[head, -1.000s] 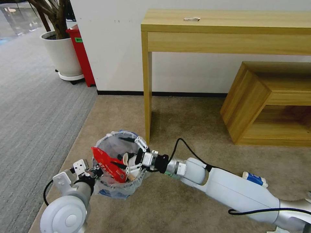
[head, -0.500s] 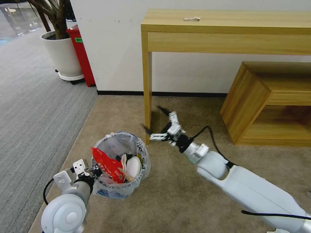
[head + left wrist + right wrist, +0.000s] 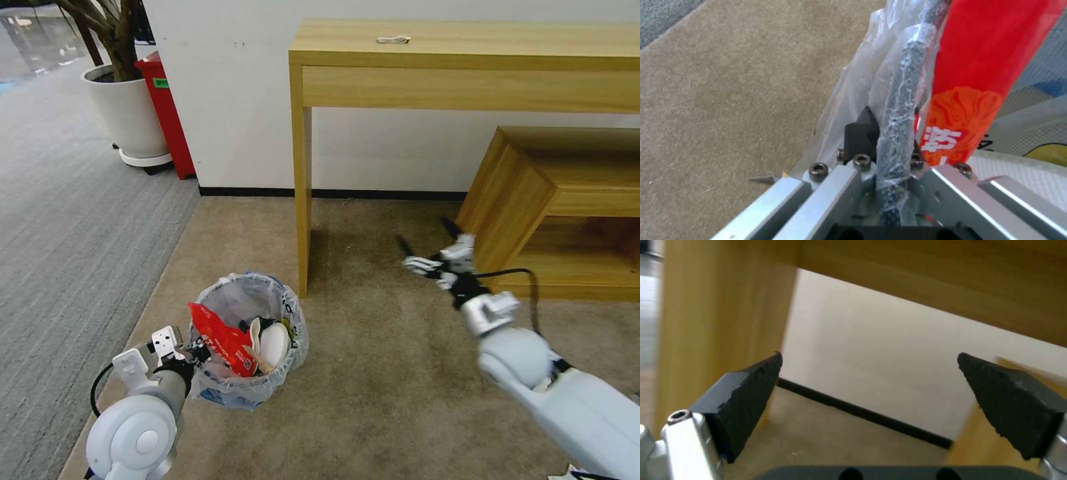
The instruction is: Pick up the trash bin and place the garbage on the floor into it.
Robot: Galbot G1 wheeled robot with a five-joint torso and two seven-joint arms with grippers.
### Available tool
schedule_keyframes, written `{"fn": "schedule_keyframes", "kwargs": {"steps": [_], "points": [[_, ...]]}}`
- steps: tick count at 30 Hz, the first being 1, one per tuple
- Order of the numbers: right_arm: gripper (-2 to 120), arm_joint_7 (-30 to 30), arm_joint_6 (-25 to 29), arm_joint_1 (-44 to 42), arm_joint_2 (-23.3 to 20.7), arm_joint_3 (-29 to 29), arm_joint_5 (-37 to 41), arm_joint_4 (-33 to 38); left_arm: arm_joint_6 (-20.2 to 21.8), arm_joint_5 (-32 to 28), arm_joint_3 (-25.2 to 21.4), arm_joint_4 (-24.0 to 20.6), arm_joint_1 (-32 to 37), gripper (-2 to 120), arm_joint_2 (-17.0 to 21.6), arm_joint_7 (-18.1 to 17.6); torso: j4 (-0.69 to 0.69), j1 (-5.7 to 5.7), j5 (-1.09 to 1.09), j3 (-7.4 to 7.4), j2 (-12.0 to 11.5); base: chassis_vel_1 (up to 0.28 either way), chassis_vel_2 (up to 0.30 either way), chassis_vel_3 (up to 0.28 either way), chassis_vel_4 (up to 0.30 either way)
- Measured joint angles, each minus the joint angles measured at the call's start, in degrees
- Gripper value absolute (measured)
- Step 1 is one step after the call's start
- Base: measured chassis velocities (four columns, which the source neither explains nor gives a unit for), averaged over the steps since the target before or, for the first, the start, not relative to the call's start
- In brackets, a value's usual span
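Standing on the beige short-pile carpet floor (image 3: 373,373), the small round trash bin (image 3: 250,347) lined with crinkled translucent white plastic sits just beside the front leg of the light wooden bench (image 3: 467,60). Garbage fills it: a flat red packet (image 3: 223,340) leans against the rim on the robot's left side, with a white slipper (image 3: 272,345) next to it. The left gripper (image 3: 193,352) is at that rim, and in the left wrist view its black fingers (image 3: 860,133) are clamped on the plastic-wrapped edge of the bin (image 3: 898,110), the red packet (image 3: 982,66) pressing close alongside.

The right gripper (image 3: 430,248) is raised over bare carpet, well apart from the bin and near a low wooden shelf unit (image 3: 560,207). Its dark fingers (image 3: 744,396) are spread wide with nothing between them, and beyond them the right wrist view shows the white wall (image 3: 889,366) and black skirting.

A small pale object (image 3: 393,40) lies on the bench top. To the robot's left the beige carpet meets grey ribbed carpet (image 3: 67,233), where a white plant pot (image 3: 130,113) and a red container (image 3: 167,113) stand against the wall.
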Motion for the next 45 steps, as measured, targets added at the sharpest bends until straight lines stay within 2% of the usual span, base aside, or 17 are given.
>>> {"fn": "schedule_keyframes", "kwargs": {"steps": [6, 11, 15, 22, 31, 45], "points": [[100, 3.44, -1.07, -4.71, 1.85, 5.66, 0.34, 0.27, 0.66, 0.49, -0.19, 0.11, 0.52, 0, 0.51, 1.82, 0.01, 0.0, 0.0, 0.0, 0.0, 0.0, 0.0, 0.0, 0.0], [100, 3.99, -1.71, -5.69, 2.57, 7.05, -0.04, 0.39, 0.67, 0.28, -0.78, -0.17, 0.77, 0, 1.3, 2.71, 0.01, 0.0, 0.0, 0.0, 0.0, 0.0, 0.0, 0.0, 0.0], [100, 4.43, -2.04, -7.94, 3.35, 9.08, -0.94, 0.39, 1.46, 1.84, -1.41, -1.15, 1.64, 0, 2.12, 5.77, 0.01, 0.0, 0.0, 0.0, 0.0, 0.0, 0.0, 0.0, 0.0], [100, 4.42, -1.83, -10.98, 3.48, 11.73, -1.8, -0.29, 0.9, 2.28, -1.36, -1.4, 2.08, 0, 2.57, 9.09, 0.01, 0.0, 0.0, 0.0, 0.0, 0.0, 0.0, 0.0, 0.0], [100, 4.22, -0.6, -15.45, 4.56, 15.22, -3.78, -0.94, 0.03, 1.77, -1.35, -0.83, 2.46, 0, 2.92, 9.62, 0.01, 0.0, 0.0, 0.0, 0.0, 0.0, 0.0, 0.0, 0.0], [100, 4.09, -0.3, -15.2, 5.35, 15.07, -4.43, -1.82, 0.05, 1.14, -1.25, 0.01, 2.17, 0, 3.18, 9.45, 0.02, 0.0, 0.0, 0.01, 0.0, 0.0, 0.0, 0.0, 0.0]]}}
